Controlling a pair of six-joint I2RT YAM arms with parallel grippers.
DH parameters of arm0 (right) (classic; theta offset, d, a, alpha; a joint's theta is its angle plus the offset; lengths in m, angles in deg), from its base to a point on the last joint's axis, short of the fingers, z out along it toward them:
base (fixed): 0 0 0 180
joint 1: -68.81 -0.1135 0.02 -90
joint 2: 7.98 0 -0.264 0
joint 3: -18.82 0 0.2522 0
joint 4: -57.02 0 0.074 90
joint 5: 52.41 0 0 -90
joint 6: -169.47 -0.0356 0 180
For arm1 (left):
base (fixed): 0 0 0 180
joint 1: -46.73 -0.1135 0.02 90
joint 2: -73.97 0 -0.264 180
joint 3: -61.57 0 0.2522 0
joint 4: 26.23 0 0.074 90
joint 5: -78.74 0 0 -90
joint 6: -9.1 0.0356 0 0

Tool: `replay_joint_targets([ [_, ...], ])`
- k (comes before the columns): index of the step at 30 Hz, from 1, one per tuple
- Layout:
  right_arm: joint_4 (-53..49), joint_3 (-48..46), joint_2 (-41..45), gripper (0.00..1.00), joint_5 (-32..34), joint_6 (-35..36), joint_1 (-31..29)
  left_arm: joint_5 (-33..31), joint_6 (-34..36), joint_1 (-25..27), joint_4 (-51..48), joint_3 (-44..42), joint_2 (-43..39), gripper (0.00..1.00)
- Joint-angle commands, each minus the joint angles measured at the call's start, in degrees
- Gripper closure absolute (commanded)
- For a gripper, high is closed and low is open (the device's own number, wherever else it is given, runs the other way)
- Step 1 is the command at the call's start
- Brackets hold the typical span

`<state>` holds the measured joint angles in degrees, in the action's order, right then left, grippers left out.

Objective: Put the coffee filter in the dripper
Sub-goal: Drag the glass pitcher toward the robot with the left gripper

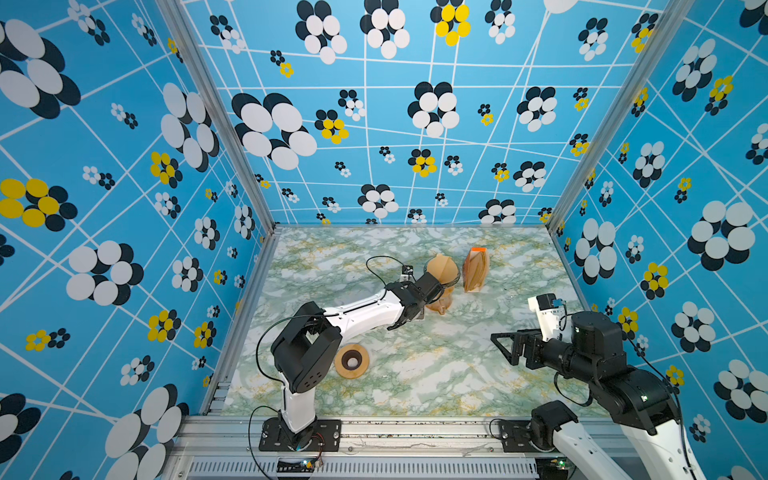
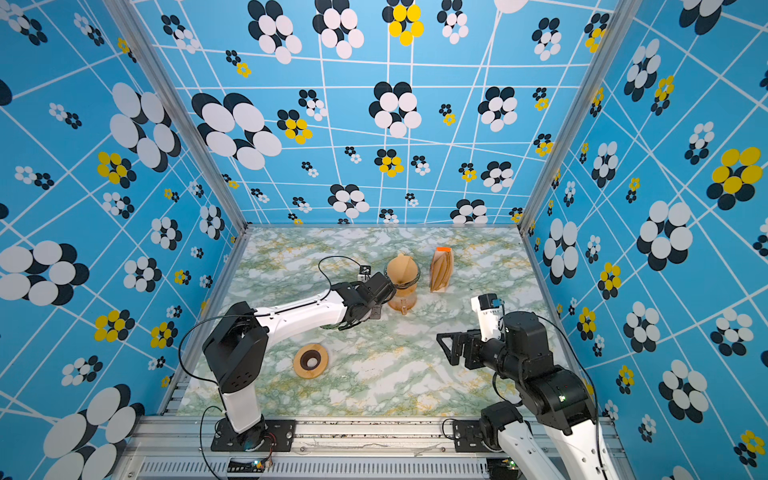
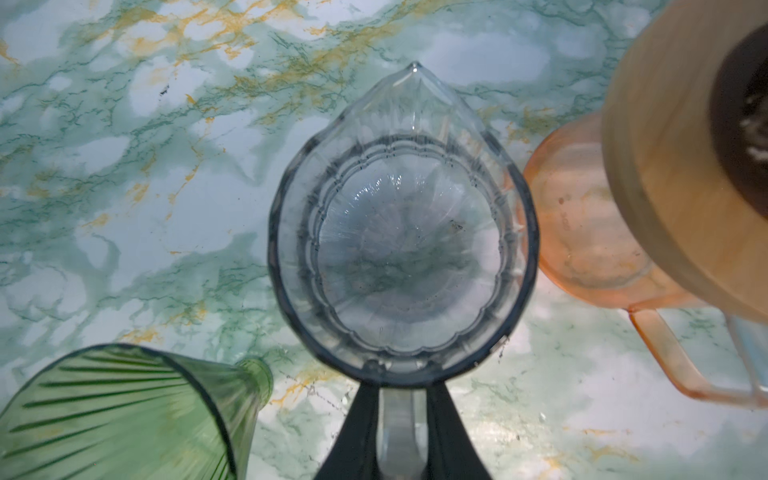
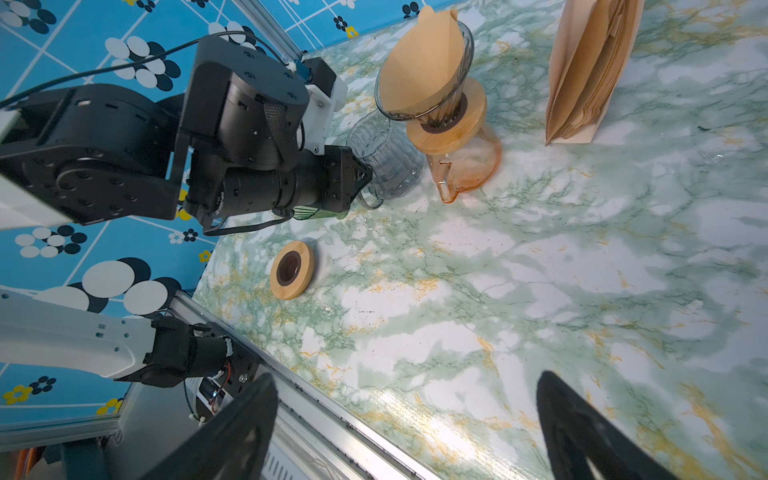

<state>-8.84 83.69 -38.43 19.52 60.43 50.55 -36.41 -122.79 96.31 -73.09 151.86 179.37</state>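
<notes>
A brown paper coffee filter [image 4: 424, 62] sits as a cone inside the grey glass dripper [image 4: 446, 106]. The dripper rests on a wooden collar [image 4: 457, 124] atop an orange glass carafe [image 4: 473, 166]. The filter [image 1: 441, 268] [image 2: 401, 268] shows in both top views. My left gripper [image 3: 402, 374] [image 4: 365, 178] is shut on the handle of a clear glass pitcher [image 3: 403, 232] [image 4: 386, 162] standing right beside the carafe. My right gripper [image 4: 407, 376] [image 1: 503, 349] [image 2: 446, 349] hovers open and holds nothing, near the table's front right.
A paper pack of filters [image 1: 476, 270] [image 2: 441, 270] [image 4: 590, 70] stands right of the carafe. A green ribbed glass funnel [image 3: 116, 411] [image 4: 309, 214] lies under my left wrist. A wooden ring [image 1: 351, 360] [image 2: 310, 360] [image 4: 291, 269] lies front left. Walls enclose three sides.
</notes>
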Motion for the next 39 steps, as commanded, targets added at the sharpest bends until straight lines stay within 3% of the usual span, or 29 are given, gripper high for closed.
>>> replay_joint_targets([
  [1,0.02,-0.8,0.49,0.02,-0.3,0.11,-0.37,-3.83,-2.34,1.84,-1.94,-1.69,-4.15,0.81],
  [14,0.09,-0.72,-0.08,0.02,-0.91,0.11,-0.37,-7.75,-10.55,11.62,-4.58,-9.8,-11.41,0.82],
  [25,0.33,-0.94,-0.78,0.02,-1.19,0.07,-0.37,-8.56,-18.65,19.85,-7.61,-11.75,-11.41,0.81],
  [39,0.37,-1.01,-0.95,0.02,-1.45,0.1,-0.37,-8.42,-19.73,21.61,-7.77,-10.61,-8.84,0.8],
])
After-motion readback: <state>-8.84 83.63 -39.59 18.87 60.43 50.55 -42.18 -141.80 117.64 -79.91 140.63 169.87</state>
